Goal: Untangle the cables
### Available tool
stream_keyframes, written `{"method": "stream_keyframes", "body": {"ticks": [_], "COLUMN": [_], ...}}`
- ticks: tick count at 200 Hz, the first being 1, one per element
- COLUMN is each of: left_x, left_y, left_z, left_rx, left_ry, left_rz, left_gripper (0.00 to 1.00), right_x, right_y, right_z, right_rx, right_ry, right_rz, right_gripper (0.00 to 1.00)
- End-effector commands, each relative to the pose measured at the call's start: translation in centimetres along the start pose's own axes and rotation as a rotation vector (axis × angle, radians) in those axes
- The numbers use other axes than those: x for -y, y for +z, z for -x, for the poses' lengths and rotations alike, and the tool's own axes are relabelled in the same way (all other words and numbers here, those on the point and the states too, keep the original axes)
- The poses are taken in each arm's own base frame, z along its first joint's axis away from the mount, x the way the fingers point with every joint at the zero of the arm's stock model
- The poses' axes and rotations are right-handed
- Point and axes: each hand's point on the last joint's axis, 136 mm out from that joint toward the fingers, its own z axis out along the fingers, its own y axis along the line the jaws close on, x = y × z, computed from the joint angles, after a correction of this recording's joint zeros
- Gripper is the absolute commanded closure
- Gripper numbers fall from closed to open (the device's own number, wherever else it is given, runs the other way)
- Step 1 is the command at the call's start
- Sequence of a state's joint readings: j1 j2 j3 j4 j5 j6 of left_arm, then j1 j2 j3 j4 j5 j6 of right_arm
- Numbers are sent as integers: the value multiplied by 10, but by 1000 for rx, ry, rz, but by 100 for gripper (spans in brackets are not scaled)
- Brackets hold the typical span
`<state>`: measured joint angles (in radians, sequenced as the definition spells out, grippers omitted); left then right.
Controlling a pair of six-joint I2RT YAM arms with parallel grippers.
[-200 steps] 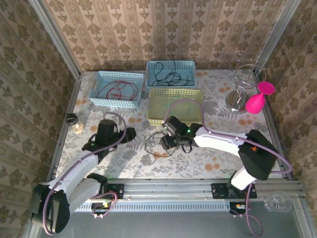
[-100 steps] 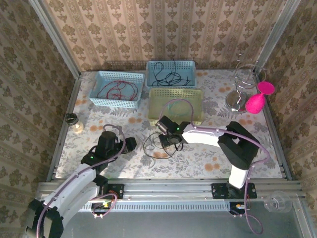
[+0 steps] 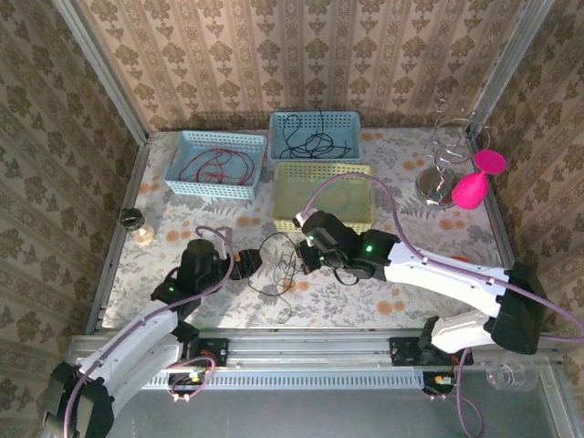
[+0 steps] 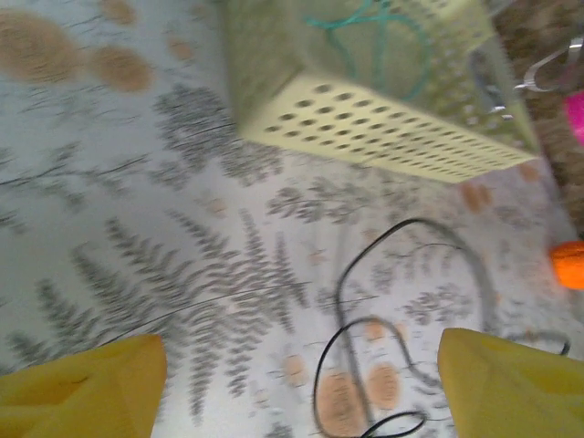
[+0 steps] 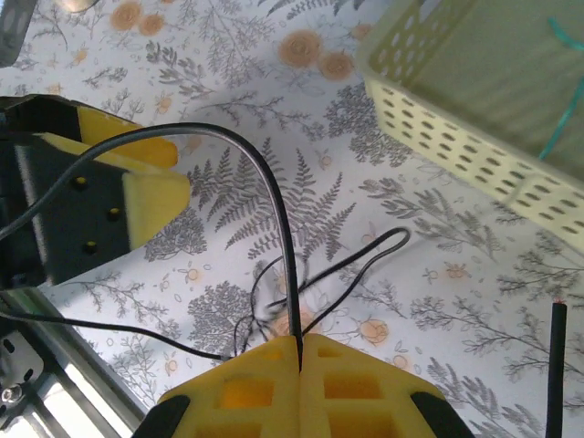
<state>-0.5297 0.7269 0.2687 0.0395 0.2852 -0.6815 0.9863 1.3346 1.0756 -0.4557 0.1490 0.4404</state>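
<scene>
A loose tangle of black cable (image 3: 274,266) lies on the floral table between the two grippers. My right gripper (image 3: 301,254) is shut on one black strand (image 5: 278,210), which arches up out of its yellow fingertips (image 5: 299,342). My left gripper (image 3: 245,265) stands open just left of the tangle, its yellow fingers (image 4: 82,388) wide apart over a loop of black cable (image 4: 339,301). Red cables (image 3: 214,166) lie in the left blue basket and more black cables (image 3: 310,141) in the right blue one. A green-white cable (image 4: 374,18) lies in the yellow basket (image 4: 383,128).
The yellow basket (image 3: 324,169) stands right behind the right gripper, with the two blue baskets (image 3: 182,178) farther back. A small jar (image 3: 137,226) is at the left edge. A wire stand (image 3: 445,160) and a pink object (image 3: 474,182) are at the back right.
My right gripper has closed on a black strand and raised it. The left gripper has moved right, up to the tangle, and its jaws have widened.
</scene>
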Motion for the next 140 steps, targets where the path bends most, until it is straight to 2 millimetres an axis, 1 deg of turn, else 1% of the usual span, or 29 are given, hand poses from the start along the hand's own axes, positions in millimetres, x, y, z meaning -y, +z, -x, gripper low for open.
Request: {"method": "stream_keyframes", "body": {"ticks": [1, 10, 19, 30, 52, 57, 64, 69, 81, 94, 112, 127, 140], "left_x": [54, 63, 67, 62, 43, 39, 39, 39, 45, 56, 70, 76, 87], "left_y": [-8, -10, -11, -13, -23, -26, -31, -35, -40, -39, -32, -23, -19], "left_z": [25, 25, 24, 24, 28, 29, 33, 34, 37, 36, 27, 16, 8], "left_rx": [64, 62, 57, 49, 72, 79, 98, 105, 116, 103, 31, -28, -60], "left_ry": [40, 55, 67, 73, 114, 118, 128, 136, 147, 154, 168, 173, 191], "left_rz": [-229, -266, -279, -243, -99, -75, -62, -57, -79, -141, -227, -276, -348], "left_gripper": [20, 22, 22, 22, 19, 15, 14, 14, 12, 12, 11, 10, 10], "right_x": [14, 15, 17, 21, 22, 24, 25, 29, 31, 32, 32, 30, 31], "right_y": [-5, -3, -2, -3, -7, -8, -9, -11, -14, -16, -20, -21, -22], "right_z": [-3, -4, -5, -4, -7, -7, -7, -13, -15, -16, -13, -11, -10], "right_rx": [-18, -20, -19, -13, -13, -11, -6, -29, -27, -18, -2, 6, 8], "right_ry": [-38, -39, -38, -41, -63, -67, -69, -74, -75, -67, -61, -62, -63], "right_rz": [-78, -85, -96, -117, -111, -115, -122, -137, -137, -134, -130, -121, -123], "right_gripper": [100, 100, 100, 100, 100, 100, 100, 100, 100, 100, 100, 100, 100]}}
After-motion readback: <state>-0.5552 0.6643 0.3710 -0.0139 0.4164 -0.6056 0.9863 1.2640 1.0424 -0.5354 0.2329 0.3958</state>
